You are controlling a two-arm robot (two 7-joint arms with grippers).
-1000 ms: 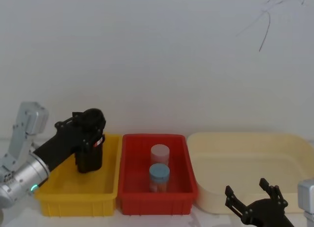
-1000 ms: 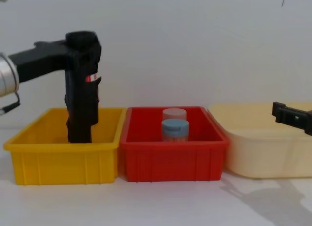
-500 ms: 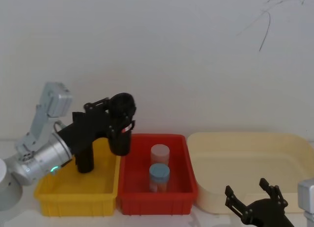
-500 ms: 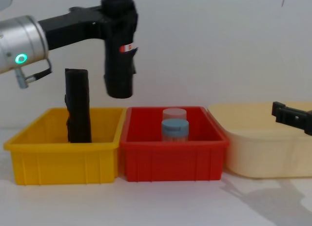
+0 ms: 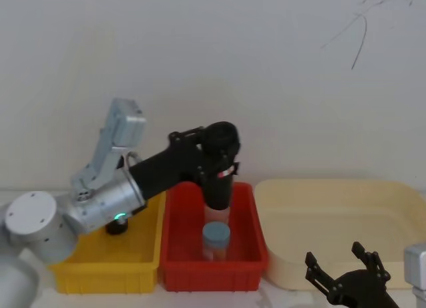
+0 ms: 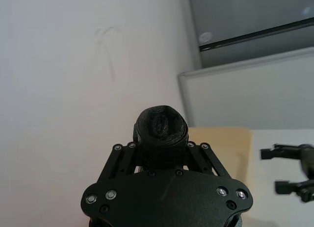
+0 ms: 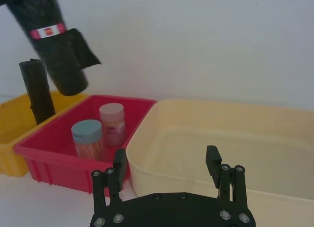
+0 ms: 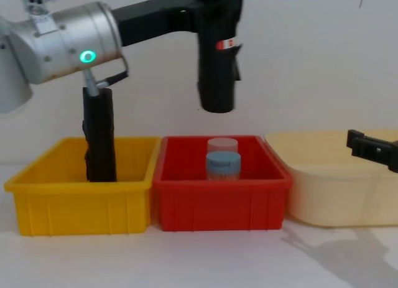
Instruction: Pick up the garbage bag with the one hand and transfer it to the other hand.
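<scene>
Chest view, where's the garbage bag?

Up in the air, upright, approx. over the red bin. Its bottom end is clear of the pink-lid jar & blue-lid jar below. Red-and-white label sits on the upper part.

What's holding it?

Left tool, pinching the bag's top end. Left wrist view has the rolled end poking up between the fingers. The arm w/ the green ring reaches in from the left.

Right tool?

At the right edge, about level with the cream tub's rim. Fingers spread wide, nothing between them, well apart from the bag.

Anything else?

Yellow bin on the left, touching the red one. A plain black roll stands in it, upright, no label. All 3 containers sit in a row on the white surface.
</scene>
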